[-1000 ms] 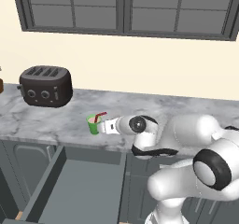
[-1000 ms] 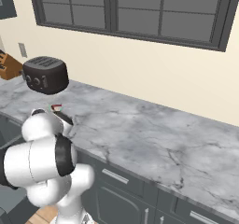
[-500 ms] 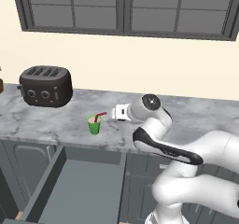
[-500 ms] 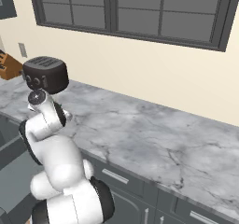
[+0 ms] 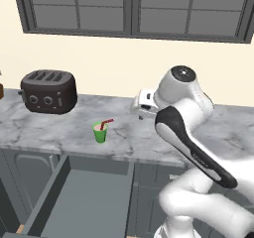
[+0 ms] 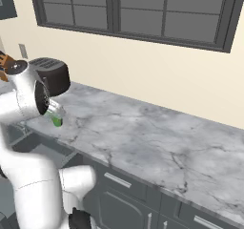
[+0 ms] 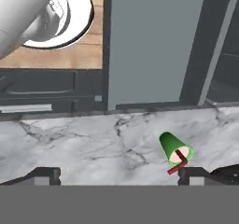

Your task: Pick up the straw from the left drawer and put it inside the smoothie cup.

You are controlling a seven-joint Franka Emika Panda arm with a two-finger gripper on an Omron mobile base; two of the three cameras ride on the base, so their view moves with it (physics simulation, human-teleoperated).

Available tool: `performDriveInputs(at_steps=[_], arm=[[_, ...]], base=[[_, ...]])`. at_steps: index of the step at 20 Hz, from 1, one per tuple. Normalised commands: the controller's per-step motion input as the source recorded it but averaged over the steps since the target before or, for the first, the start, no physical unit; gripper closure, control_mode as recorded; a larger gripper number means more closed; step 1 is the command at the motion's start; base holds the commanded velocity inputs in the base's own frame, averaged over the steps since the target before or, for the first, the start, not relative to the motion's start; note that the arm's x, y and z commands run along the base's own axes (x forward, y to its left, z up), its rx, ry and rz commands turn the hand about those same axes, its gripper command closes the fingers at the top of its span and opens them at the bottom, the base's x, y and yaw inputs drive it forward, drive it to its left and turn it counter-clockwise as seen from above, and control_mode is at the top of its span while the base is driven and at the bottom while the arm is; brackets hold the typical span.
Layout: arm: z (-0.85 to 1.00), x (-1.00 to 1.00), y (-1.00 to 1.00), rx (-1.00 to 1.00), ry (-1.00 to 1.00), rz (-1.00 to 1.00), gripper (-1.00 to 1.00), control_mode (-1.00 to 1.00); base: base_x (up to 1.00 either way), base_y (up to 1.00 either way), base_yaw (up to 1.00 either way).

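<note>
Fingers (image 7: 46,174) spread empty, straw (image 5: 104,124) in smoothie cup (image 5: 100,132), left drawer (image 5: 89,202) open

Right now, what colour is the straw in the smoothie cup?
Bright red; the straw shows best in the left base view, poking from the green smoothie cup.

A black toaster (image 5: 48,91) stands at the far left of the grey marble counter (image 5: 124,135), close to the cream wall (image 5: 109,66). A dark-framed window (image 5: 134,9) runs along the wall above. Grey cabinet doors (image 6: 138,199) with pale handles sit below the counter's near edge. A strip of wooden floor (image 7: 60,55) lies in front of the cabinets.
</note>
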Motion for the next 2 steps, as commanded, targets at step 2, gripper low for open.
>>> performDriveInputs(at_steps=[2], arm=[[0.89, -1.00, -0.20, 0.00, -0.27, -0.05, -1.00, -1.00]], base=[[0.00, 0.00, 0.00]])
